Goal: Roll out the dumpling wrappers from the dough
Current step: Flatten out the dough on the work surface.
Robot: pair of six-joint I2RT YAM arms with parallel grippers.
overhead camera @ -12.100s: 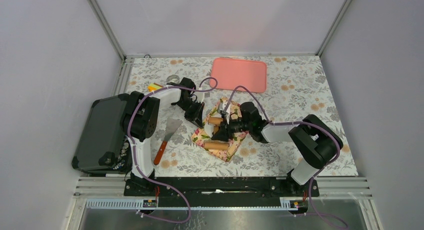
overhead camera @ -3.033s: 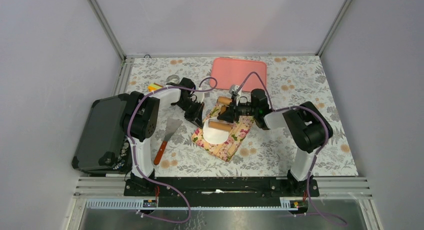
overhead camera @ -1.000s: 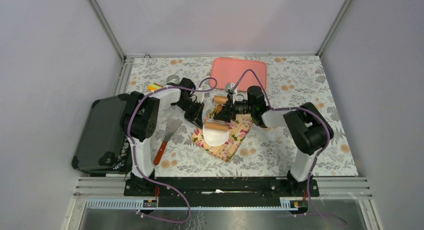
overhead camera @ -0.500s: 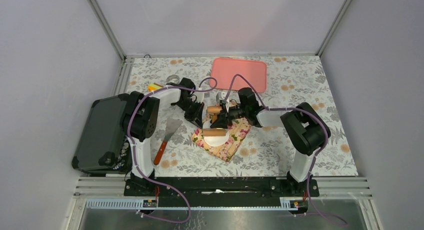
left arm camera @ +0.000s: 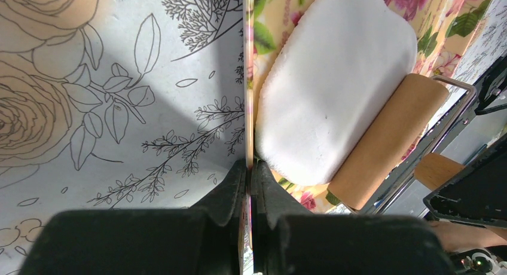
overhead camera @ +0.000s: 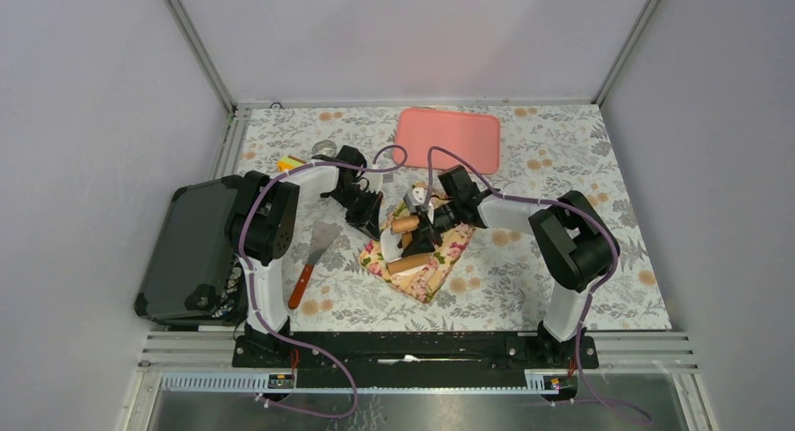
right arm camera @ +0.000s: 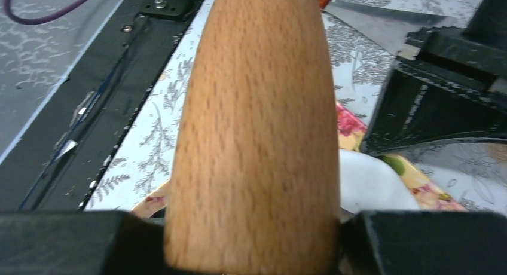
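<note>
Rolling is the step in hand. The dough [left arm camera: 335, 89] lies as a thick, flattened white slab on the floral mat [left arm camera: 270, 12], near the middle of the surface [overhead camera: 553, 169], and no cut wrappers show anywhere.

The right gripper [overhead camera: 427, 230] has its fingers [right arm camera: 60, 242] clamped on the wooden handle of the rolling pin [overhead camera: 410, 262] — the handle fills the right wrist view, pinched from both sides. The roller barrel rests on one end of the dough, slanted across it. The left gripper [left arm camera: 248, 174] has its fingers pressed together on the mat's edge, just beside the dough, pinning the cloth down.

Judging by its thickness, the dough is not yet thin enough to cut, so the task seems somewhere in its early-to-middle part. The next move calls for a steady push of the roller across the slab to its other end. That push needs even downward pressure, while the left grip stops the mat from sliding or bunching. A metal ring [overhead camera: 325, 148] sits well apart, toward the far left of the surface — likely for the cutting to come.

No brand, label or writing can be read in any view.
</note>
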